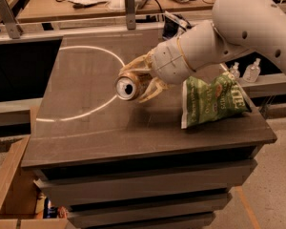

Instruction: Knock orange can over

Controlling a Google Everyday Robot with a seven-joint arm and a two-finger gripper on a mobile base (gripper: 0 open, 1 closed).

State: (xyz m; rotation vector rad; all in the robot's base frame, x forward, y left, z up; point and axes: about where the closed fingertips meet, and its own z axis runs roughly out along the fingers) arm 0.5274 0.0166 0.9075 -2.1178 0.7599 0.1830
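Note:
The orange can (pixel 127 87) is held tipped on its side above the middle of the dark table (pixel 86 128), its silver top with pull-tab facing me. My gripper (pixel 132 85) reaches in from the right on the white arm (pixel 229 32). One pale finger (pixel 136 63) runs over the can and another (pixel 151 93) under it, so the can sits between them and looks gripped.
A green chip bag (pixel 212 101) lies right of the gripper near the table's right edge. A dark bag (pixel 174 25) sits behind the arm. A white arc (pixel 105 56) is marked on the tabletop. Small bottles (pixel 252 71) stand on a shelf at right. A cardboard box (pixel 9 185) sits low left.

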